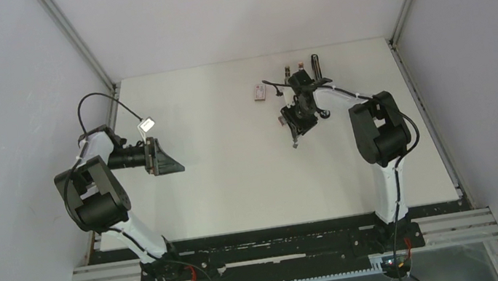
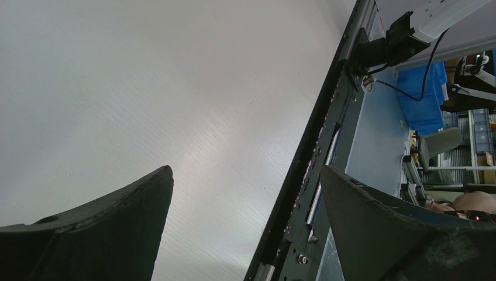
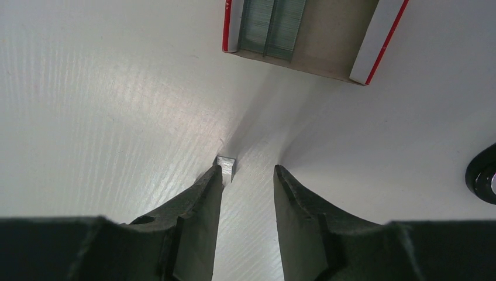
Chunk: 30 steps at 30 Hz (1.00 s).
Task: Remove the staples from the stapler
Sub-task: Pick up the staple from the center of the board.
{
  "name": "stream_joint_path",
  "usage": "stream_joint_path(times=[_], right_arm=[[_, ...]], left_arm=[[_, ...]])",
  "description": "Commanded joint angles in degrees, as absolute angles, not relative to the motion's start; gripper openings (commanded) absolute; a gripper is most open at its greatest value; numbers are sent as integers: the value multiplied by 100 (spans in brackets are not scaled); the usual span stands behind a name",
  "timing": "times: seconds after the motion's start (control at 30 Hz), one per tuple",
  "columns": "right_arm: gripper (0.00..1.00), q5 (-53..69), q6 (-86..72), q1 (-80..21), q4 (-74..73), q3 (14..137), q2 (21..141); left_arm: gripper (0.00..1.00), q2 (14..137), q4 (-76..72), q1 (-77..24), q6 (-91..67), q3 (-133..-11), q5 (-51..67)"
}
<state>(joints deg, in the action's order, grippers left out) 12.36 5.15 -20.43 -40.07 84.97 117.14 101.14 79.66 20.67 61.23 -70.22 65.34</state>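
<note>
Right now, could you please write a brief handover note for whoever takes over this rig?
Left fingers: wide open, empty, raised clear of the work.
Right fingers: apart, nothing between them, low over the table; a short staple strip lies at one fingertip.
Stapler: far side of the table, beyond the right arm; staple box just ahead of the strip.
Done: one strip out on the table.
To do: probably grasp it; whether the stapler holds more staples cannot be seen.
</note>
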Motion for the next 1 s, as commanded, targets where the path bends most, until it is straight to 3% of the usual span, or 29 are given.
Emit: stream_joint_path(times=[0.0,0.7,0.97], right_arm=[[37,1275,487,-2021,-3906,8600,11732],[19,1382,506,-2047,-3972,8666,11829],[0,1342,541,-2061,-3977,8673,11842]], left_arm=[[100,10002,8024,2115,6285,-7322,6706],[100,10028,8024,2118,6288,-7339,6697],[100,10045,8024,2115,6287,-7334,6697]])
